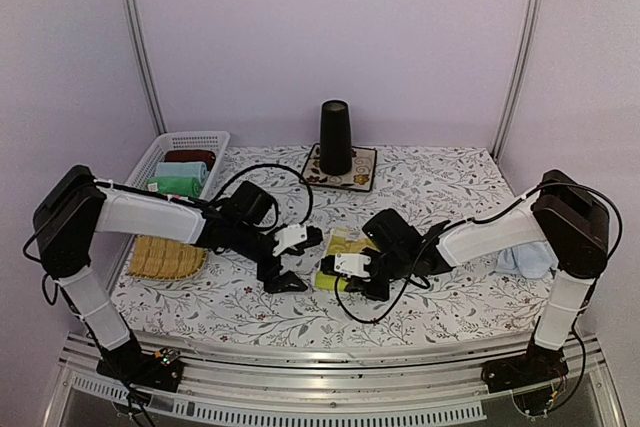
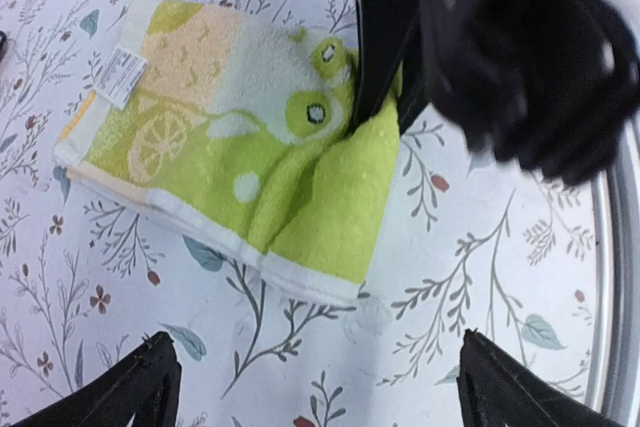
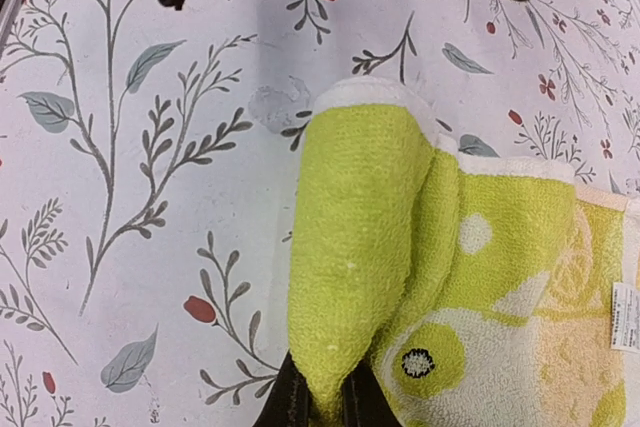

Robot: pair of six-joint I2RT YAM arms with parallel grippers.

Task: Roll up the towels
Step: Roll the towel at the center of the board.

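Towel [image 2: 240, 147], yellow-green, pinched in right hand [image 3: 322, 399]; left hand [image 2: 315, 362] spread wide, just beside it

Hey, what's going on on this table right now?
The robot is working on a yellow-green patterned cloth towel lying on the flowered tablecloth. The right pincer is shut on a raised fold at one end; the left pincer hangs open beside it, holding nothing. A plain light blue towel lies untouched at the far right.
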